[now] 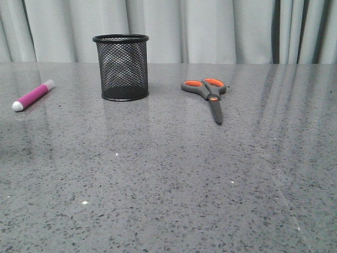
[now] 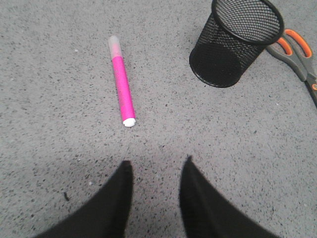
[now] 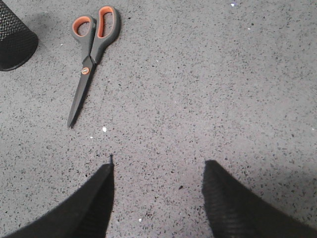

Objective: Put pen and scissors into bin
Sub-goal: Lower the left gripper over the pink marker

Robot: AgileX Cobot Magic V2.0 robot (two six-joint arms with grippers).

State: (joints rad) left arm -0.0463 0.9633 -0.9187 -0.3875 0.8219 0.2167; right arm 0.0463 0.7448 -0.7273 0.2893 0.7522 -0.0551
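Nothing grasped yet: left tool [image 2: 156, 166] and right tool [image 3: 158, 166] agape, empty. Pen [image 1: 33, 96] near left tabletop edge, scissors [image 1: 208, 95] right of bin [image 1: 121, 67]. Next, probably: descend onto pen.

You see your left gripper [image 2: 156, 168] as two matte black tapering fingers; your right gripper [image 3: 158, 168] likewise black, its pads [image 3: 233, 203] finely textured.

A grey speckled table [image 1: 174, 190] with a glossy surface fills the front view. Behind it hangs a pale grey curtain [image 1: 210, 29] in vertical folds.
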